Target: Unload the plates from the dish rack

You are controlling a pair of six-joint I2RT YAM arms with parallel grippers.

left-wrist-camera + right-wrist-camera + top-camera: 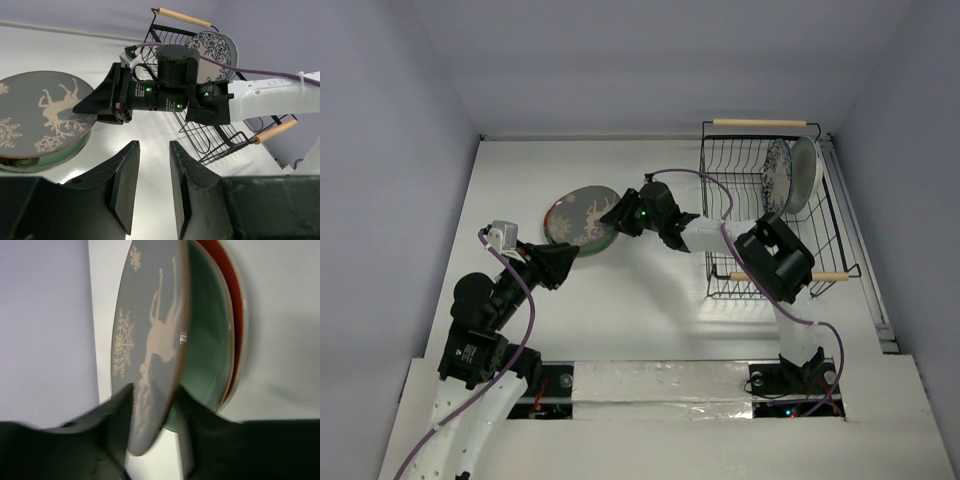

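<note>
The grey-green plate (578, 215) with a pale deer lies tilted on a green plate, which is on the red plate (551, 222) at the table's middle left. My right gripper (620, 214) is shut on its right rim; the right wrist view shows the plate (150, 335) edge-on between the jaws, with the green plate and the red plate behind. My left gripper (572, 257) is open and empty just in front of the stack; its fingers (125, 175) frame bare table. The black dish rack (730, 165) at the back right holds the blue-patterned plate (777, 175) and the plain white plate (804, 170) upright.
The right arm's forearm (705, 235) crosses in front of the rack's left side. In the left wrist view the rack (215, 140) and its wooden handle (272, 132) lie right of the right gripper (95, 107). Walls close in on the left, right and back.
</note>
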